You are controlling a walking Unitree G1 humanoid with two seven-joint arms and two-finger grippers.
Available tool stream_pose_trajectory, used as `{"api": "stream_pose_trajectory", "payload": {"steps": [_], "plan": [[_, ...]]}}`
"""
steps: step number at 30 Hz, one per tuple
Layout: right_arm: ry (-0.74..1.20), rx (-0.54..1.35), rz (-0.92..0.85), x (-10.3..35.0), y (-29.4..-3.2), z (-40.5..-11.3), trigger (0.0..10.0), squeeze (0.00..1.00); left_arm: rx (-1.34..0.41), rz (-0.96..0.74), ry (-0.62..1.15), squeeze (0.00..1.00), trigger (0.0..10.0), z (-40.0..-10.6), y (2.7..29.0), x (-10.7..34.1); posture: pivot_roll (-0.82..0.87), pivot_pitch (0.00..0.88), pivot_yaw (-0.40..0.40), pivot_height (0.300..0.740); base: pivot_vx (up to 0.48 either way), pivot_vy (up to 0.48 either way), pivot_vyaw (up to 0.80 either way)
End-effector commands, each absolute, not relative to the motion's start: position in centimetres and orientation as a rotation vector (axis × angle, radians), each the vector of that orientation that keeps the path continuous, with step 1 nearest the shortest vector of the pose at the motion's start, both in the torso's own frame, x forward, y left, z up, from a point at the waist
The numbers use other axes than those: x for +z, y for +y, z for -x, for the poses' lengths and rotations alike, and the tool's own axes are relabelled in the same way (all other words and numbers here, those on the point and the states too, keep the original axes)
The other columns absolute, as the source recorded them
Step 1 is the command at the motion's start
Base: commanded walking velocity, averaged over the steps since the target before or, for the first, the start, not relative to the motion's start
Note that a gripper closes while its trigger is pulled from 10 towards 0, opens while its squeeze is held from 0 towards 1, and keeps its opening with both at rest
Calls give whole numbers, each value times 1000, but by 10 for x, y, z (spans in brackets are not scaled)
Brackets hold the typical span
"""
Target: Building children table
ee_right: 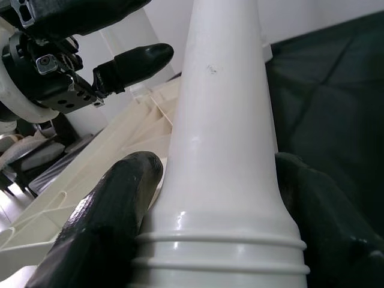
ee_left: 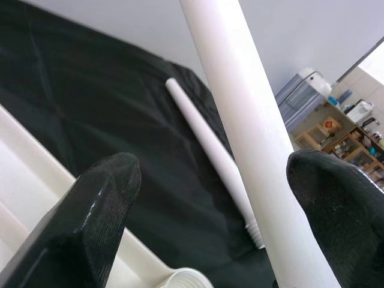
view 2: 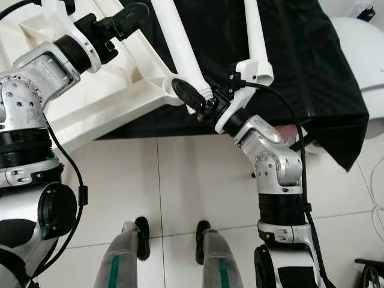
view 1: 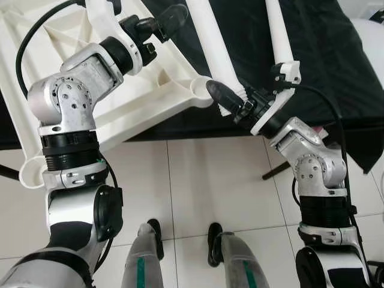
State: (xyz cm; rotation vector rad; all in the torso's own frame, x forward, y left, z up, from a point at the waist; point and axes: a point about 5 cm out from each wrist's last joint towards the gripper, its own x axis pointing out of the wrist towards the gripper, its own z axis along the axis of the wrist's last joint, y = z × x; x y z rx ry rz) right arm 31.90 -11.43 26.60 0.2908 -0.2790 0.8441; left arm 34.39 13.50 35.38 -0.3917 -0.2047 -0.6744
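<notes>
Right wrist view: white table leg (ee_right: 222,150) (ribbed base), smooth, tapering.

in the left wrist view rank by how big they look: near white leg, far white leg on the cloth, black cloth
1. black cloth
2. near white leg, magnified by closeness to the camera
3. far white leg

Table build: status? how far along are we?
Early. Done: the white tabletop lies underside up on the black cloth. In hand: the right gripper is closed on a white leg near its threaded end, beside the corner socket; the left gripper is open beside the leg. Left: seating this leg, then the spare leg on the cloth. Other sockets can't be judged.
</notes>
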Motion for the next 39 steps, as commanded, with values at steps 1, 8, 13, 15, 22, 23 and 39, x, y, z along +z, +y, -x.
{"api": "stream_pose_trajectory", "payload": {"steps": [1, 8, 13, 15, 22, 23, 39], "plan": [[-287, 856, -289, 263, -114, -318, 10000, 0, -690, 399, -203, 0, 10000, -343, 135, 350, -40, 163, -8, 740, 0, 0, 0], [-295, 863, -288, 263, -115, -319, 10000, 0, -706, 419, -197, 0, 10000, -342, 133, 348, -36, 153, -2, 740, 0, 0, 0], [-291, 890, -282, 259, -112, -318, 10000, 0, -772, 421, -187, 0, 10000, -338, 124, 346, -36, 153, -2, 740, 0, 0, 0], [-290, 902, -279, 258, -110, -318, 10000, 0, -792, 418, -187, 0, 10000, -337, 121, 347, -29, 154, 1, 740, 0, 0, 0], [-281, 965, -258, 254, -105, -313, 10000, 0, -880, 424, -151, 0, 10000, -331, 107, 346, -25, 175, 2, 740, 0, 0, 0], [-281, 965, -258, 254, -105, -313, 10000, 0, -880, 424, -151, 0, 10000, -331, 107, 346, -25, 175, 2, 740, 0, 0, 0], [-261, 1042, -234, 243, -104, -300, 10000, 0, -914, 411, -24, 0, 10000, -325, 88, 315, -32, 184, 10, 740, 0, 0, 0]]}}
